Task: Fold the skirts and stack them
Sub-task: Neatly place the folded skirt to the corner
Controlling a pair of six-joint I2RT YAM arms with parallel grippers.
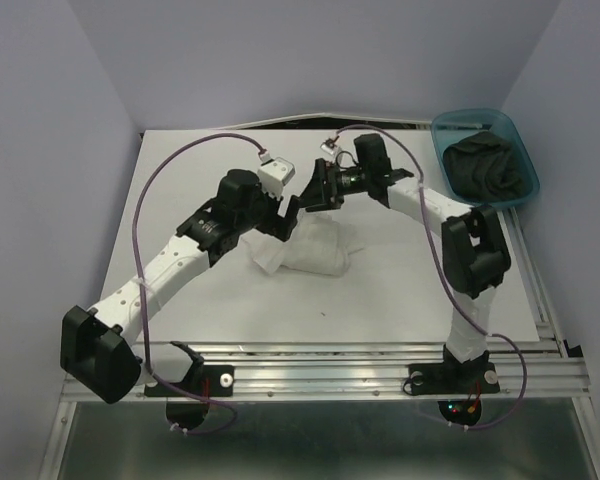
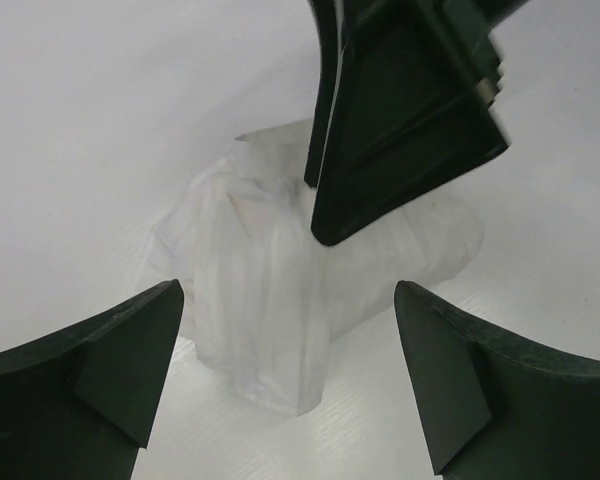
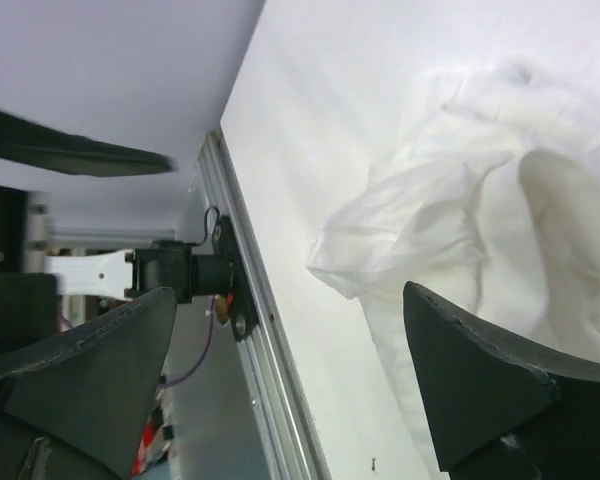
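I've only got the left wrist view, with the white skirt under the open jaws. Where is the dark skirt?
Observer: The dark skirt lies bunched inside the teal bin at the far right corner of the table.
Operator: Is the right gripper holding anything?
Observer: No. The right gripper has its jaws open and empty over the white skirt.
Operator: Where on the table is that skirt?
Observer: Around mid-table, in a crumpled heap, well apart from the bin.
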